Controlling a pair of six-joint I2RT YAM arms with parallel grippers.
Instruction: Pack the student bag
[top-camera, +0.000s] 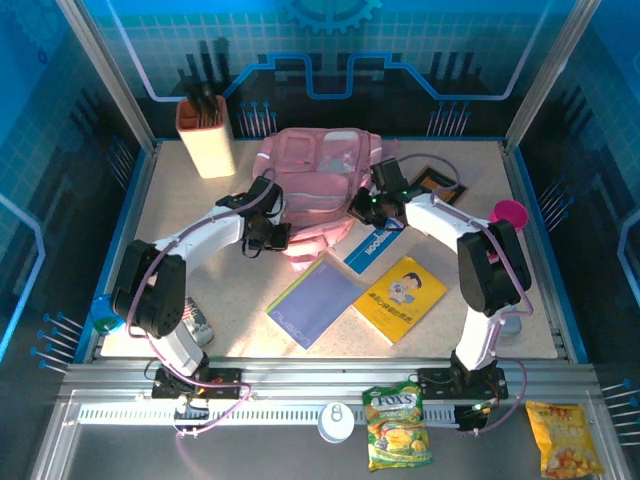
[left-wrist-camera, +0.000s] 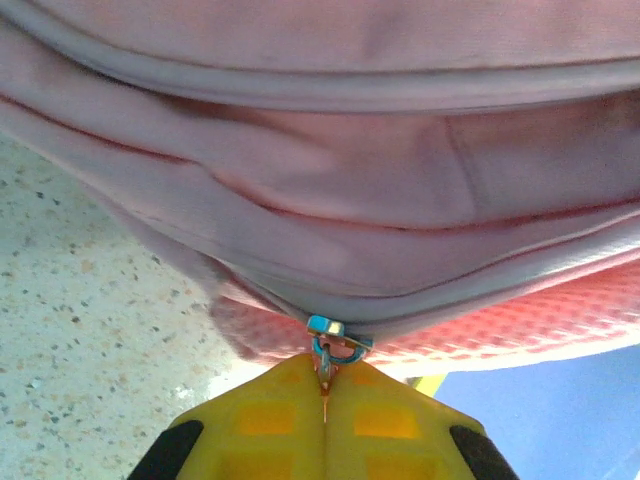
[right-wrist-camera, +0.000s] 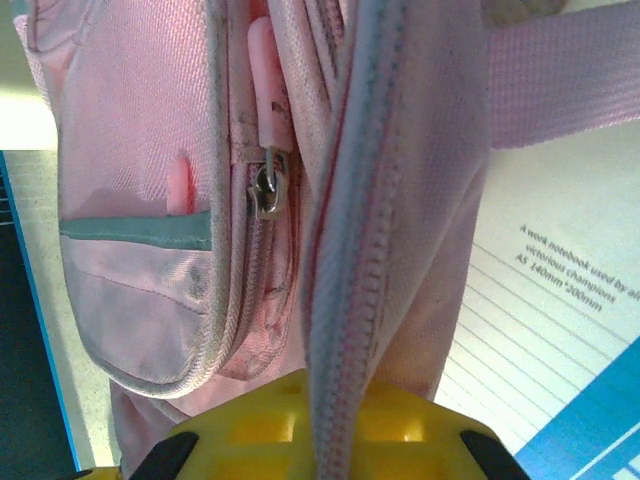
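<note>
— Where's the student bag (top-camera: 318, 185)?
— Directly ahead of both claws. My left claw (left-wrist-camera: 325, 388) is clamped tight on its zip pull (left-wrist-camera: 337, 338); my right claw (right-wrist-camera: 322, 395) pinches its zip edge (right-wrist-camera: 345, 250). Its inside is hidden.
— Room?
— Bare table (left-wrist-camera: 80, 330) left of my left claw; a notebook (right-wrist-camera: 560, 320) right of my right.

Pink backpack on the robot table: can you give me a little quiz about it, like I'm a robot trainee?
1. True or false: the yellow book is already inside the student bag.
2. What does the left gripper pinch? A) a strap B) the bag's metal zip pull C) a pen
3. Fill in: the right gripper, which has the bag's zipped edge between its fingers, is ____ (open or shut).

Key
1. False. It lies on the table in front of the bag.
2. B
3. shut
</note>
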